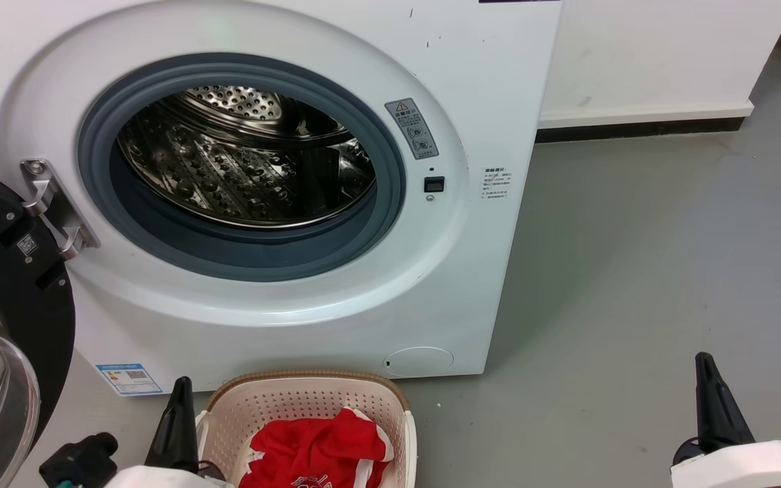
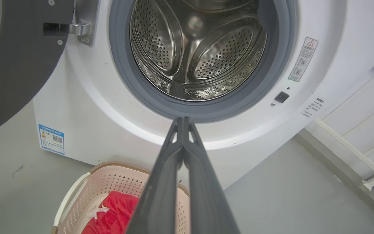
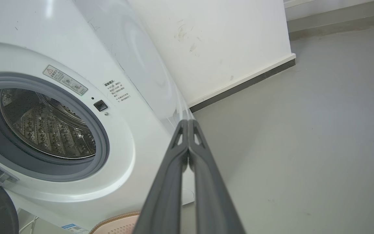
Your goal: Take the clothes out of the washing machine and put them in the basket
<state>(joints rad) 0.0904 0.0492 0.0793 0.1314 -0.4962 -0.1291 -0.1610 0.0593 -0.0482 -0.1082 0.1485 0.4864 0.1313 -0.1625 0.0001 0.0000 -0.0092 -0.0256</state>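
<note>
- Clothes (image 1: 316,451) are in neither gripper: the left gripper (image 2: 183,122) has its jaws pressed together with nothing between them, and the right gripper (image 3: 188,123) is likewise closed and empty.
- Both hang low and back from the washing machine (image 1: 336,318), the left just beside the basket (image 1: 295,375), the right well apart over bare floor (image 1: 634,271). That reads as a rest pose, clear of the work.
- The red clothes lie bunched in the basket, which sits on the floor right under the porthole (image 1: 394,196), probably so that a load has a short way to drop.
- The drum (image 1: 248,163) shows bare steel as far as can be seen, so the task looks done or nearly so.
- The door (image 1: 17,285) stands swung open at the left, near the left arm's likely path. Nothing blocks the porthole.
</note>
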